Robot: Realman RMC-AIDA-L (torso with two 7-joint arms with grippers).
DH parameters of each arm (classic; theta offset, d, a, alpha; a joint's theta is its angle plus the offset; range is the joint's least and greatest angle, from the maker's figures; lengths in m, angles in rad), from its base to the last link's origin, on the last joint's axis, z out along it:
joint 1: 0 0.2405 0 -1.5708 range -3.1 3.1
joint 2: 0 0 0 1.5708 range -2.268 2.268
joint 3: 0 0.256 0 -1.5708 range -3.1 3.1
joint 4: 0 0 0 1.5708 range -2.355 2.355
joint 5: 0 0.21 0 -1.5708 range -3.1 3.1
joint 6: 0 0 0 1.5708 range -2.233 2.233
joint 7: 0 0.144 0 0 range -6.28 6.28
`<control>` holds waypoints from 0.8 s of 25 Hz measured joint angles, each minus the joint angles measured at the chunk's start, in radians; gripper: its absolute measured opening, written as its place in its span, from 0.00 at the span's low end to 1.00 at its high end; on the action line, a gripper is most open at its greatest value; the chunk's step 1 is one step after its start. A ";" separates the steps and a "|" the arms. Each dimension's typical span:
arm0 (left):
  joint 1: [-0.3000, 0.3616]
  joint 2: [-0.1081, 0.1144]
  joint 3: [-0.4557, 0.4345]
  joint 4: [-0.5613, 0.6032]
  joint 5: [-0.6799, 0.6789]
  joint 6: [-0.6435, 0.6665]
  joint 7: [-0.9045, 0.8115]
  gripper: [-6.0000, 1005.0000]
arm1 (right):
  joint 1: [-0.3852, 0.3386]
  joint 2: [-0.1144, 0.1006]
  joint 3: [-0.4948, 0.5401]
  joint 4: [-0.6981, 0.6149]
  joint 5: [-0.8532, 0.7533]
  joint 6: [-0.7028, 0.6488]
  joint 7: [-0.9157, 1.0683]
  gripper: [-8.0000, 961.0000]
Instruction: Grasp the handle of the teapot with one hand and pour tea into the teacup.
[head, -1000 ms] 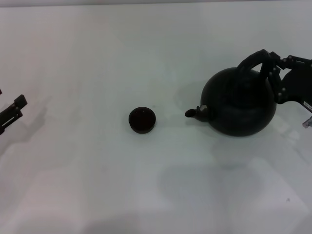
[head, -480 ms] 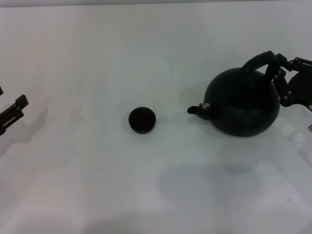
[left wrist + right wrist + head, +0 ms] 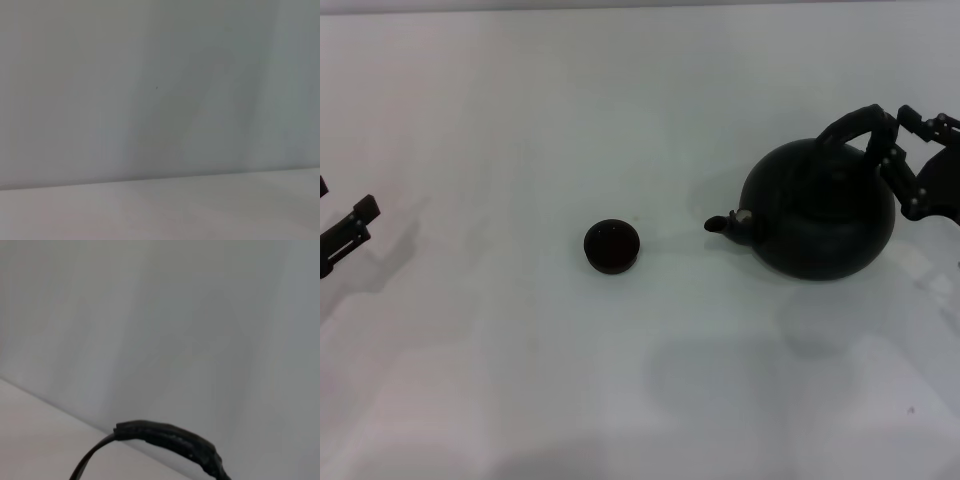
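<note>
While the teapot (image 3: 820,213) stands on the white table (image 3: 620,380) at the right of the head view, the right gripper (image 3: 888,128) sits at the right end of its handle (image 3: 850,128), its dark linkages reaching in from the right edge. Black fingers (image 3: 892,158) lie against the handle where it bends down toward the pot's far right shoulder, and they are opening and letting go of it, though dark metal on dark handle makes the exact grip hard to read. The pot is upright, its short spout (image 3: 725,224) with the small silvery piece pointing left toward the cup (image 3: 611,246). That cup rests near the middle of the table, well apart from the spout, open side up. A soft shadow lies on the table in front of the pot. From the right wrist view only the ribbed arch of the handle (image 3: 170,440) shows, against a pale wall. The left gripper (image 3: 348,232) hangs at the far left edge of the head view, well away from both pieces, holding nothing; its fingers are wide open. The left wrist view shows only pale wall and table.
</note>
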 joint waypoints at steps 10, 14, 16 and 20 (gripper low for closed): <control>0.002 0.000 -0.005 -0.002 0.000 0.000 0.000 0.77 | -0.005 -0.003 0.003 0.039 0.065 -0.077 0.036 0.57; 0.003 0.000 -0.006 -0.002 0.000 0.006 0.000 0.77 | -0.021 -0.008 0.002 0.054 0.059 -0.099 0.060 0.76; 0.004 0.000 -0.006 -0.002 -0.001 0.016 0.001 0.77 | -0.028 -0.008 0.006 0.079 0.061 -0.113 0.060 0.80; 0.008 0.000 -0.026 0.000 -0.012 0.023 0.001 0.77 | -0.047 -0.009 0.061 0.128 0.064 -0.152 0.060 0.88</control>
